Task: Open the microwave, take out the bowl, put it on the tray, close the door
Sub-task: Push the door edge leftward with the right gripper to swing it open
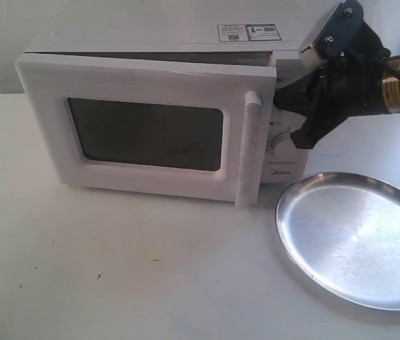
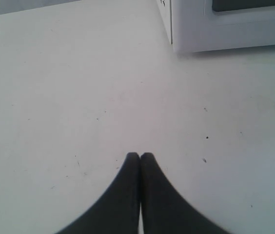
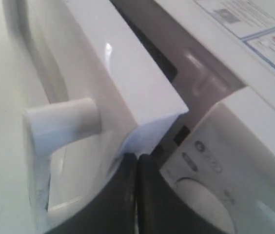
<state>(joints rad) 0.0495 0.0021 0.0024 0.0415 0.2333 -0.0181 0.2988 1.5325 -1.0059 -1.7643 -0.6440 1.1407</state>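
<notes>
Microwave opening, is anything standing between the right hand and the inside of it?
Yes, the door. It is only ajar and covers most of the opening, hiding what is inside. The right hand, closed, sits in the gap at the door's free edge, behind the handle.

The door (image 1: 150,81) is open just a crack. The tray (image 1: 356,237) lies to its right. The counter (image 1: 115,269) in front is free.

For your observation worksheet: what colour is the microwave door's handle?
White, like the door; the handle shows best in the exterior view.
</notes>
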